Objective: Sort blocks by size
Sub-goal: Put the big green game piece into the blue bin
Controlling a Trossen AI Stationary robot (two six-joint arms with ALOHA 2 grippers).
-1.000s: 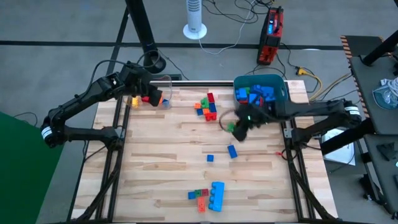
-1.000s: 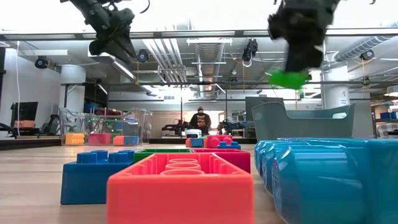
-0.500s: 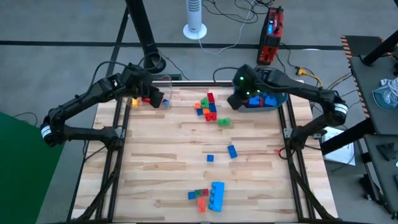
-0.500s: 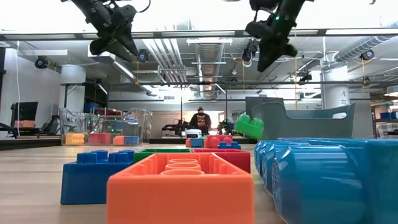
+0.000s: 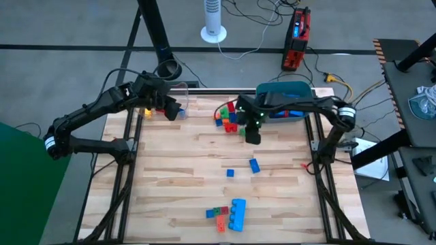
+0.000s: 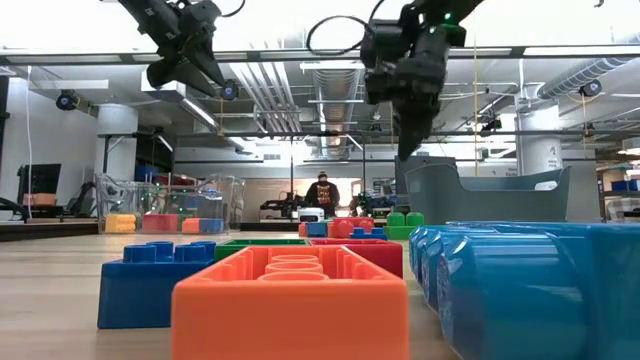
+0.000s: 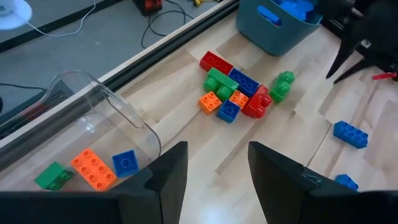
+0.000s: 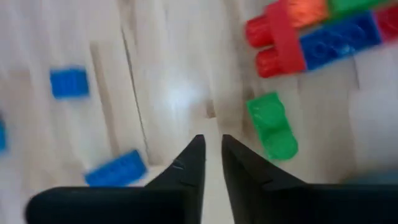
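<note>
Right end effector (image 5: 253,136): hangs above the table just beside the far cluster of blocks, fingers nearly together with only a slim gap, holding nothing; in the right wrist view (image 8: 211,163) the two tips point down at bare wood.
Green block (image 8: 272,126): lies free on the table just beside those tips, next to the cluster; also seen in the left wrist view (image 7: 282,85).
Left end effector (image 5: 172,111): over the table's far left corner beside the clear box, fingers (image 7: 166,168) set wide apart, nothing between them.
Clear box (image 7: 102,119): standing upright at the far left; inside it are a green block (image 7: 51,176), an orange block (image 7: 93,167) and a small blue block (image 7: 125,162).
Teal tub (image 5: 286,92): at the far right corner, partly covered by the right arm; blue blocks (image 7: 297,7) show inside it, their number unclear.
Far cluster (image 5: 228,114): red, green, blue and orange blocks touching one another near the table's far middle.
Loose blocks: a blue block (image 5: 254,165) and a tinier blue one (image 5: 230,173) mid-table, well apart from the cluster.
Near group (image 5: 228,214): a big light-blue block with small red, green, blue and orange ones just beside it at the near edge.
Hard to make out: the right wrist view is blurred; the low view is mostly filled by the near group, hiding the middle of the table (image 5: 177,163).
</note>
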